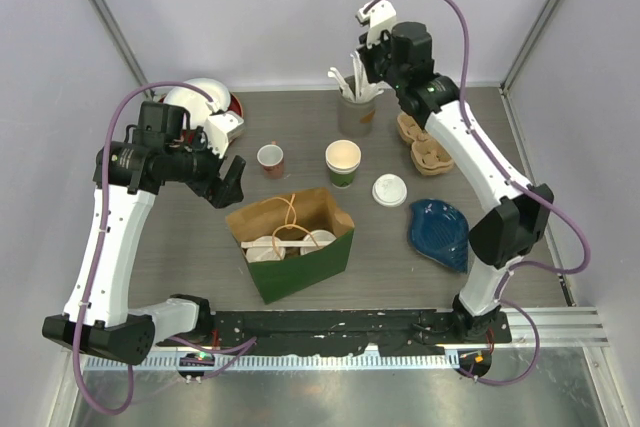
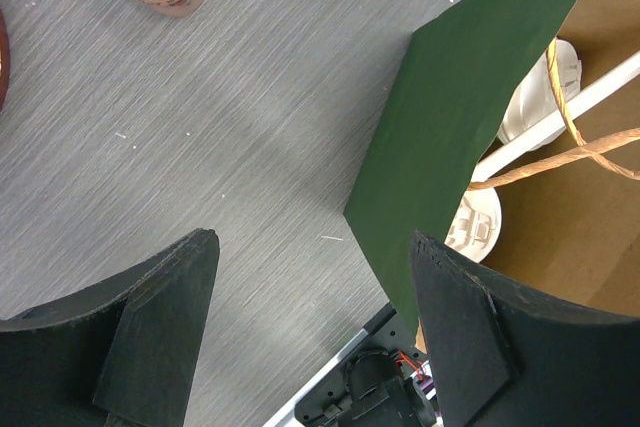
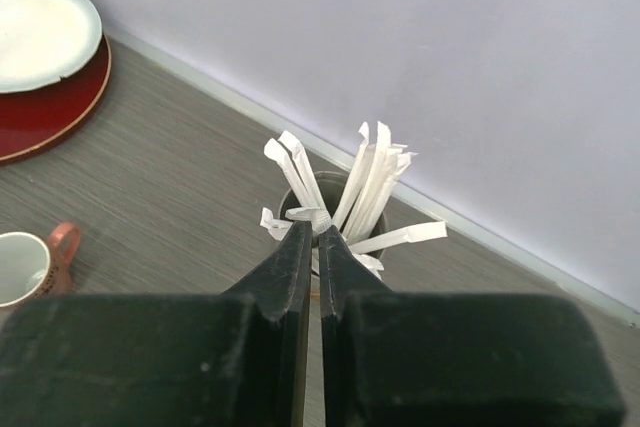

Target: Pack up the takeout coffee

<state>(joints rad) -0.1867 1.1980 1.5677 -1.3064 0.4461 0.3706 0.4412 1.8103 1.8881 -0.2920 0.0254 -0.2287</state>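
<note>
Top external view shows lidded cups [image 1: 263, 248] in the green bag [image 1: 300, 269], a green cup [image 1: 343, 162] and loose lid [image 1: 389, 190] just beyond, left gripper [image 2: 312, 242] spread beside the bag, right gripper [image 3: 312, 232] pinched shut among the straws [image 3: 372, 182]; next, I'd judge, drawing out a straw for the bag.

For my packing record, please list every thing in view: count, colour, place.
paper bag: one, green, brown inside, table centre
lidded cups: two white lids seen, inside the bag
open cup: one, green, cream inside, behind the bag
loose lid: one, white, right of open cup
small cup: one, red and white, left of open cup
wrapped straws: a bunch, white, in a holder, back
cup carrier: one seen, brown, back right
dish: one, blue, right of the bag
plates: white upon red, back left
left claw: black, open, left of the bag
right claw: black, shut, at the straws
</note>
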